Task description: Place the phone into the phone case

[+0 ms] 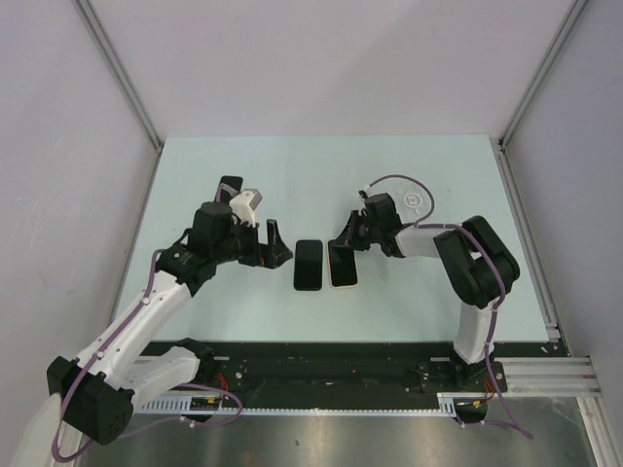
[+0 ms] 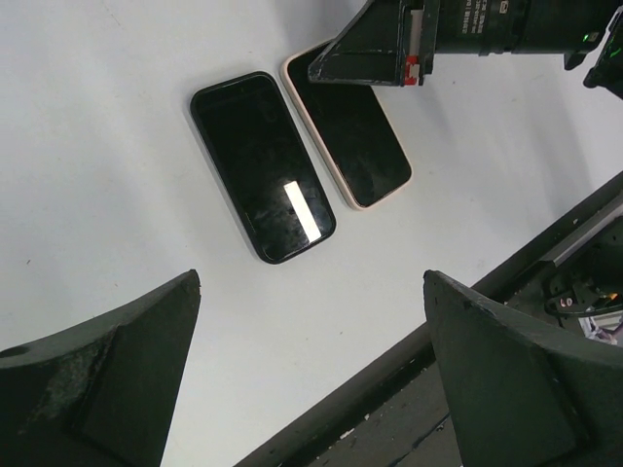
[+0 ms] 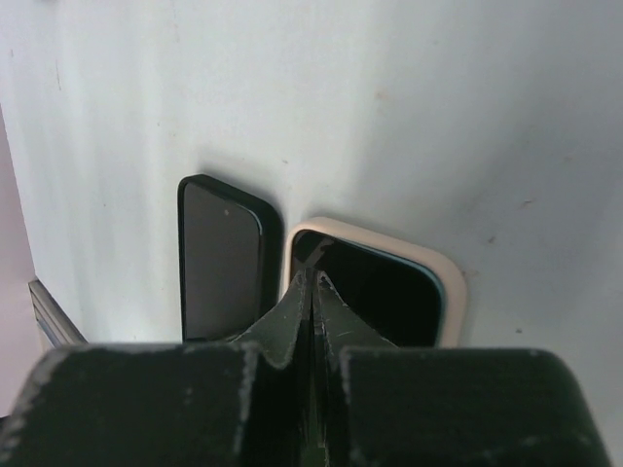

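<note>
Worktop [image 1: 428, 292] with two arms and two flat devices lying side by side at its middle, long edges nearly touching. The pale-rimmed phone case [image 3: 456, 297] lies flat on the right side of the pair. The phone [image 3: 389, 292], with a dark screen and a teal edge, lies face up inside that rim. Whether it is fully seated cannot be told. Just to its left lies an all-black phone [image 1: 309, 265], also face up, with a bright reflection on its glass in the left wrist view.

The right gripper [image 3: 311, 282] is pressed together with nothing between its fingers. It points down at the far end of the cased phone, and its tips appear to rest on the screen near the rim's corner. The left gripper [image 1: 277, 248] is spread wide and holds nothing. It hangs above bare worktop just left of the all-black phone, apart from both devices.
</note>
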Tool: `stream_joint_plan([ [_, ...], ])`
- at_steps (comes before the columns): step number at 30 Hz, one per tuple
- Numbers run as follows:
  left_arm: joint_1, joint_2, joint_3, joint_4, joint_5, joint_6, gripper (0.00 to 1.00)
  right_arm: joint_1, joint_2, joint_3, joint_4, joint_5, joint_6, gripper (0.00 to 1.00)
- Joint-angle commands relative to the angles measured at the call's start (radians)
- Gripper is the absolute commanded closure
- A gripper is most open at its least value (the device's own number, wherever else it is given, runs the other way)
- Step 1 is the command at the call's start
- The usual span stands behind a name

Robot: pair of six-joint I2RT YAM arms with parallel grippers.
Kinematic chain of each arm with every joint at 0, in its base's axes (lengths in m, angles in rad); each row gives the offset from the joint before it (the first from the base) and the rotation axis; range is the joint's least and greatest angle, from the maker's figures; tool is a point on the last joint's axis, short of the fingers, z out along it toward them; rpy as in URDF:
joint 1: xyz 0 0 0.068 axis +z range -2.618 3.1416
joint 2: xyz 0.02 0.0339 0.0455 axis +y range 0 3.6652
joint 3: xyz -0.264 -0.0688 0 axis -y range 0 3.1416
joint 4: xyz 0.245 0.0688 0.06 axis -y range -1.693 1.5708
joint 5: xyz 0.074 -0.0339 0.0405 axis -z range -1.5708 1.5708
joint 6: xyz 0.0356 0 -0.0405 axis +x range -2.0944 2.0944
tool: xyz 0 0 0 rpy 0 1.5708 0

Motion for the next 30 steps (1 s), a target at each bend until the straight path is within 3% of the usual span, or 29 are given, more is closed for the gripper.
stream_joint_plan([
  [1, 0.016, -0.018, -0.001, 0.001, -0.013, 0.010, 0.00, 0.031, 0.050, 0.005, -0.065, 0.090, -0.014, 1.00],
  [8, 0.050, -0.001, -0.003, 0.009, -0.036, -0.013, 0.00, 0.033, -0.069, 0.017, -0.051, 0.038, -0.016, 1.00],
  [11, 0.059, 0.000, -0.008, 0.015, -0.053, -0.012, 0.00, 0.039, -0.163, 0.035, -0.113, 0.021, -0.049, 0.87],
  [12, 0.059, 0.000, -0.011, 0.021, -0.052, -0.013, 0.00, 0.042, -0.233, 0.035, -0.134, 0.019, -0.072, 0.73],
  [16, 0.060, 0.031, 0.050, 0.030, -0.126, -0.036, 0.00, 0.080, -0.406, 0.035, -0.294, 0.085, -0.140, 0.42],
  [17, 0.062, 0.045, 0.072, 0.024, -0.137, -0.038, 0.00, 0.103, -0.444, 0.035, -0.359, 0.101, -0.157, 0.28],
  [19, 0.071, 0.091, 0.150, 0.012, -0.191, -0.035, 0.00, 0.134, -0.548, 0.034, -0.424, 0.151, -0.200, 0.18],
  [20, 0.076, 0.109, 0.179, -0.005, -0.214, -0.025, 0.00, 0.166, -0.579, 0.031, -0.477, 0.168, -0.211, 0.01],
  [25, 0.177, 0.313, 0.376, -0.065, -0.400, 0.031, 0.00, 0.227, -0.765, -0.008, -0.579, 0.239, -0.232, 0.00],
  [30, 0.318, 0.590, 0.561, -0.059, -0.326, 0.076, 0.00, 0.273, -0.998, -0.090, -0.679, 0.272, -0.156, 0.00],
])
